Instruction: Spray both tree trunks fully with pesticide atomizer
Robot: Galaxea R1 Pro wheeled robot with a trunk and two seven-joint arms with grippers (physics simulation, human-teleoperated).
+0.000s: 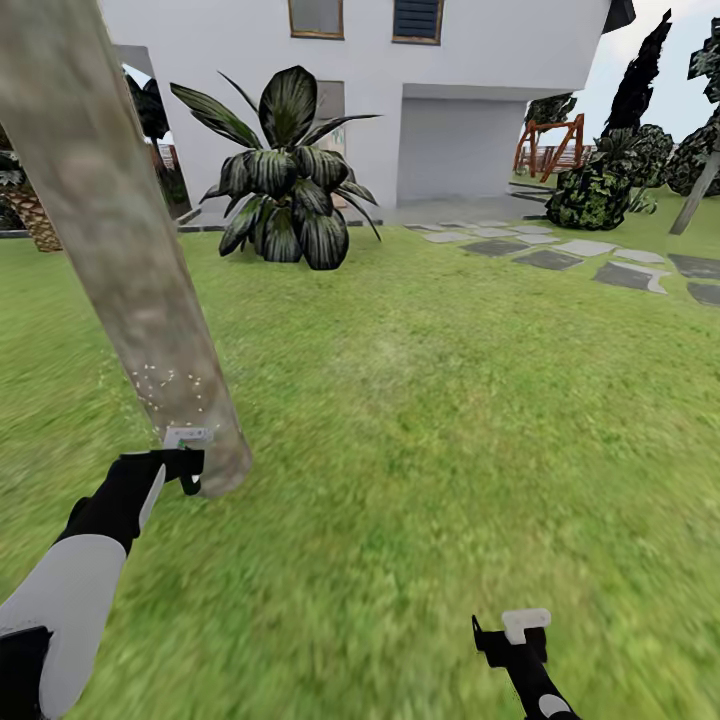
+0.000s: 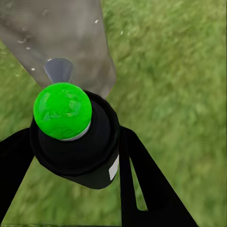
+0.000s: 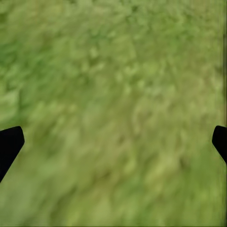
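My left gripper (image 1: 188,472) is shut on the pesticide atomizer (image 2: 75,146), a small black bottle whose round top shows bright green. It sits right at the foot of a tree trunk (image 1: 120,250), a thick mottled beige-grey column leaning up to the left. In the left wrist view the nozzle faces this trunk (image 2: 61,38) from very close. White specks dot the bark just above the gripper. A second slim grey trunk (image 1: 700,190) leans at the far right of the garden lawn (image 1: 420,420). My right gripper (image 1: 510,635) hangs open and empty over grass (image 3: 113,94). The floor is grass.
A large dark broad-leaf plant (image 1: 285,175) stands ahead before the white house (image 1: 450,120). Grey stepping stones (image 1: 560,255) run across the right. Dark bushes (image 1: 590,195) and a wooden playset (image 1: 550,145) lie at the far right. A scaly palm trunk (image 1: 35,215) stands at the left edge.
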